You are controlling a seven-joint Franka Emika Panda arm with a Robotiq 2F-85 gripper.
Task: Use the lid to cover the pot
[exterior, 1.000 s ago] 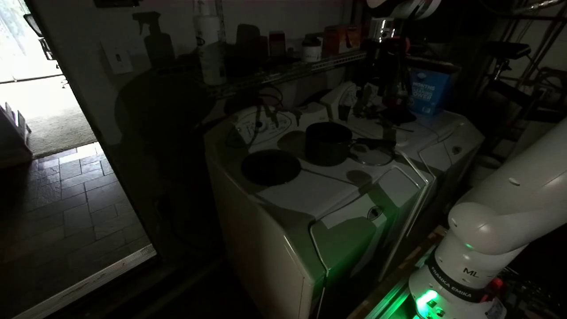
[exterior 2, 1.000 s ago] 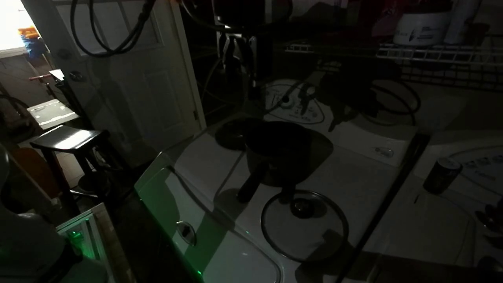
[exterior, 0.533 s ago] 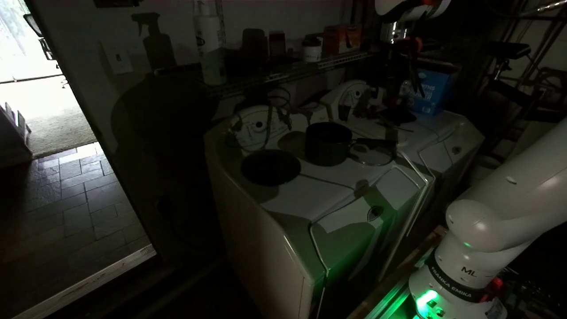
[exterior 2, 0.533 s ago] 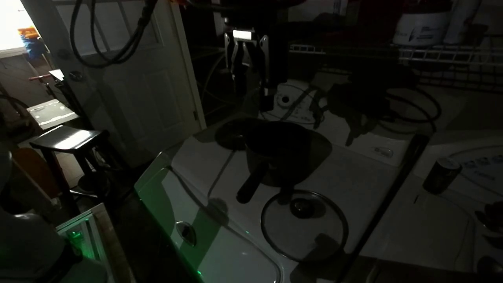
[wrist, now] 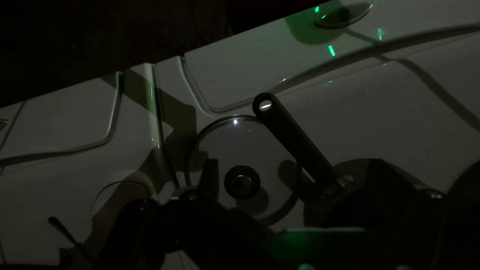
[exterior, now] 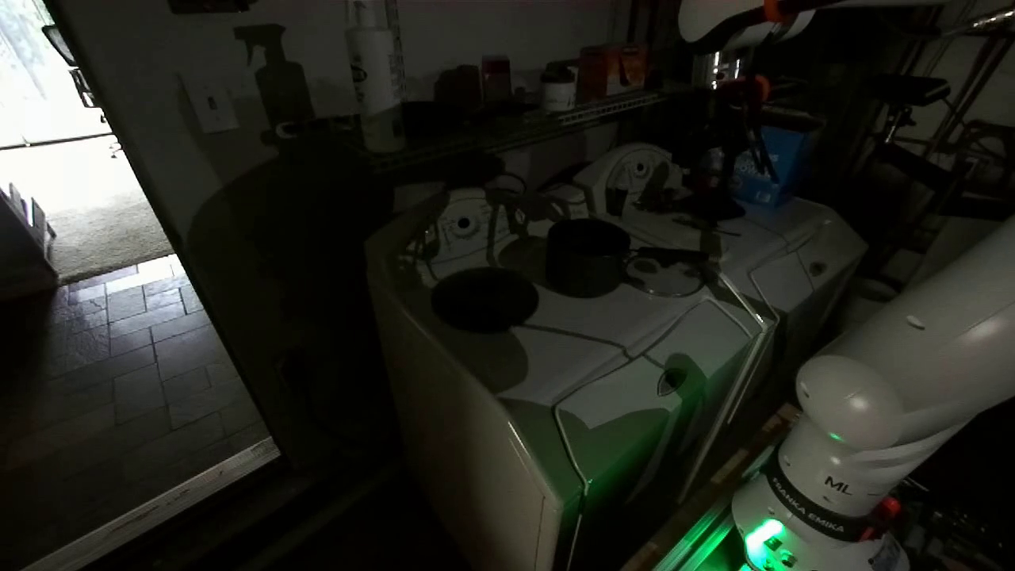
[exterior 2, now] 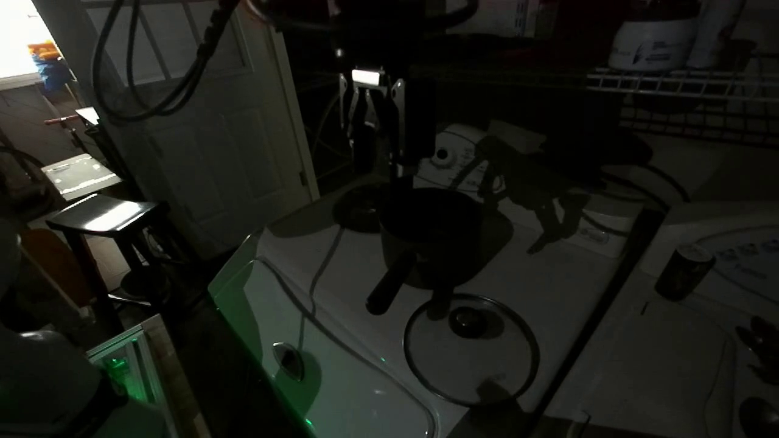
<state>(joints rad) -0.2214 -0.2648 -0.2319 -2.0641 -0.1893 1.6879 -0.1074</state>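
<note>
One dark pot (exterior 2: 443,246) stands on the tabletop (exterior 2: 560,286), the lid (exterior 2: 471,356) just beside. In the wrist view I see the pot's handle (wrist: 295,140) crossing the lid's edge; in an exterior view, apart from it. The pincer (exterior 2: 382,167) is spread wide, holding nothing.

Squat, round, near-black pot (exterior: 587,263), its long handle (exterior 2: 391,286) black; beside it, round clear-glass lid (exterior 2: 457,360), black knob (exterior 2: 467,322); beneath it, white boxy appliance (exterior: 567,335), green glow across front; well apart from it, blue box (exterior: 782,155), white lettering.
</note>
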